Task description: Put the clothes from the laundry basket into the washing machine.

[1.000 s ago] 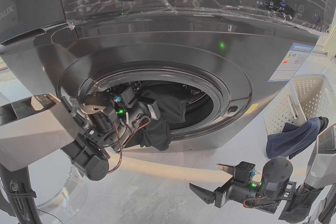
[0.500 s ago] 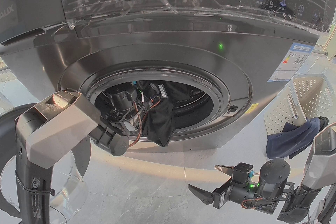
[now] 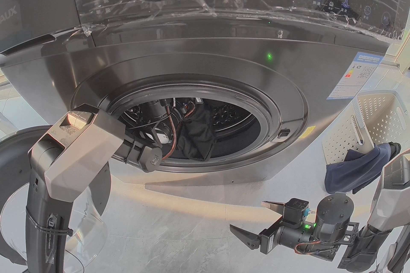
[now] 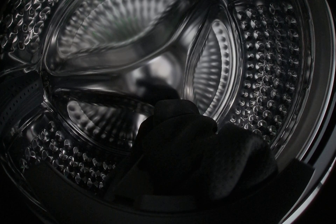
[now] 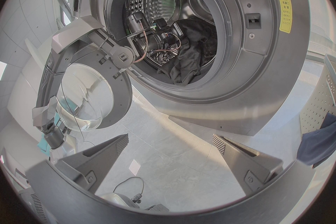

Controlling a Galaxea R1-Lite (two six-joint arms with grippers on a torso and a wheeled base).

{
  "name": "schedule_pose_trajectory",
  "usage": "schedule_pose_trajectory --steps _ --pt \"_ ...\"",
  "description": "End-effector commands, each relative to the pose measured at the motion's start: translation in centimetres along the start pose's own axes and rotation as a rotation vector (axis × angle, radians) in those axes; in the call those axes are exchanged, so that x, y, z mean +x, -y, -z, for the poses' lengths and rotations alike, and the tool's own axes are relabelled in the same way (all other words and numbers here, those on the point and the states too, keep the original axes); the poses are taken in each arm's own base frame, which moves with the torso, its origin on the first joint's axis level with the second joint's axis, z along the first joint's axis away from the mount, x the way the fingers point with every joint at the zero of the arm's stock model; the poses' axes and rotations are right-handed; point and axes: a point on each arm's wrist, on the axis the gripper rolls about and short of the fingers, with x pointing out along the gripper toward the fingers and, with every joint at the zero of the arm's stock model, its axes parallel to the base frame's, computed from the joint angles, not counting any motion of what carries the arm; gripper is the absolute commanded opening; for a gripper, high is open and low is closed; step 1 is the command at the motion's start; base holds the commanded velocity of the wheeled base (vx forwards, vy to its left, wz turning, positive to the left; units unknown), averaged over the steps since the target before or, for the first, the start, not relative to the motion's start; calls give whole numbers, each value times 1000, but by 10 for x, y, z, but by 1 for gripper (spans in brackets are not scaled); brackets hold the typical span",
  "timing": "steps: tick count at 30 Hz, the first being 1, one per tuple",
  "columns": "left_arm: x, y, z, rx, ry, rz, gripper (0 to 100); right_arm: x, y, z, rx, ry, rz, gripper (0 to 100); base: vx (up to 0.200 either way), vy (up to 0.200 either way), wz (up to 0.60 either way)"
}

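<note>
My left arm reaches through the washing machine's round opening [image 3: 277,116] into the steel drum [image 4: 140,42]. The left gripper [image 5: 176,31] is inside, shut on a black garment [image 3: 197,137] that hangs from it down to the lower door rim. In the left wrist view the garment [image 4: 189,151] is a dark bundle low in front of the drum wall. My right gripper [image 3: 247,215] hovers open over the floor in front of the machine, nothing between its fingers. A navy garment [image 3: 358,169] drapes over the edge of the white laundry basket [image 3: 380,114] at the right.
The machine's glass door [image 3: 17,184] stands swung open at the left, beside my left arm. Grey tiled floor [image 3: 192,222] stretches free between the machine and my right gripper. A cable lies on the floor [image 5: 129,182] below the right gripper.
My left arm has pushed deeper into the drum, taking the black garment from over the door rim to mostly inside. The right arm has barely moved.
</note>
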Motion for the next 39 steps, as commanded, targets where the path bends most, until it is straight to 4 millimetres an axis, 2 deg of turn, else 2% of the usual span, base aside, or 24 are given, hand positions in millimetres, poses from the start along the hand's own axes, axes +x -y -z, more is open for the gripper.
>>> schedule_pose_trajectory --steps 1,5,9,16,24,25,29,32,39 --pt "0 0 2 -3 -10 -1 100 0 0 0 0 -1 1 100 0 0 0" --pt "-3 4 5 -54 -47 -3 100 1 1 0 2 0 2 100 0 0 0" --pt "-20 2 10 -71 -181 -27 100 1 0 0 0 -1 1 100 0 0 0" --pt "-41 -3 31 -46 -393 -64 100 1 0 1 1 -2 0 100 0 0 0" --pt "-39 -4 46 -29 -475 -81 100 3 0 1 1 0 -1 100 0 0 0" --pt "-38 -6 49 -24 -485 -86 0 3 0 1 1 0 -1 100 0 0 0" --pt "-36 -6 51 -24 -495 -89 0 4 -1 -1 1 7 -2 100 0 0 0" --pt "-21 -3 49 -35 -435 -85 0 5 -1 -1 2 9 -3 100 0 0 0" --pt "14 -2 20 -139 -198 -112 0 6 -1 -2 3 16 -4 100 0 0 0"
